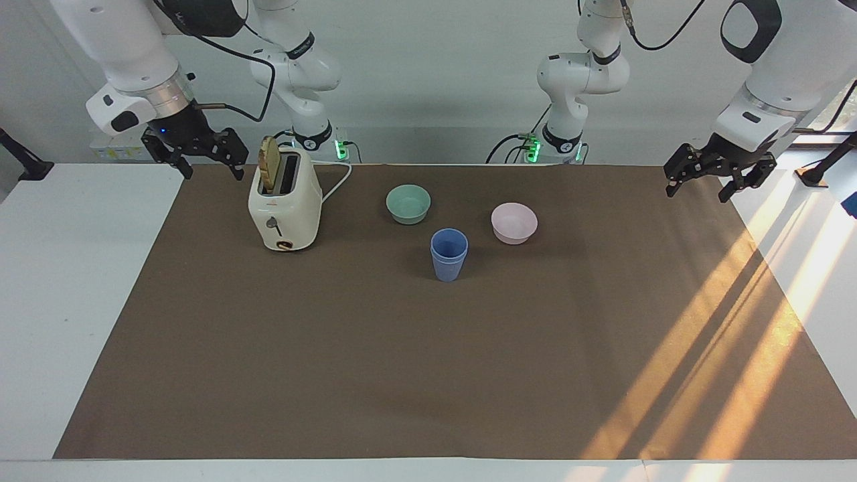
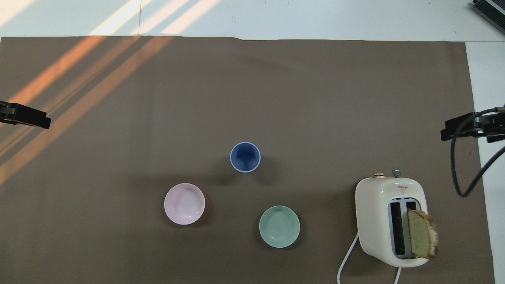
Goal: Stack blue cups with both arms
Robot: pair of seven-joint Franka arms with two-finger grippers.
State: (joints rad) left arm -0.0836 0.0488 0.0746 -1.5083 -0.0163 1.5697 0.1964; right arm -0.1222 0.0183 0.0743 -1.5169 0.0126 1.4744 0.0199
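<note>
The two blue cups (image 1: 448, 254) stand nested one inside the other on the brown mat, a single stack in the overhead view (image 2: 245, 157). They stand a little farther from the robots than the two bowls. My right gripper (image 1: 211, 173) hangs open and empty over the mat's edge beside the toaster, at the right arm's end; it also shows in the overhead view (image 2: 469, 128). My left gripper (image 1: 697, 193) is open and empty over the mat's edge at the left arm's end. Only its tip (image 2: 25, 118) shows in the overhead view. Neither gripper touches the cups.
A mint-green bowl (image 1: 408, 203) and a pale pink bowl (image 1: 514, 222) stand nearer to the robots than the cups. A cream toaster (image 1: 284, 207) with a bread slice (image 1: 270, 164) sticking up stands toward the right arm's end, its cord (image 1: 338, 179) trailing beside it.
</note>
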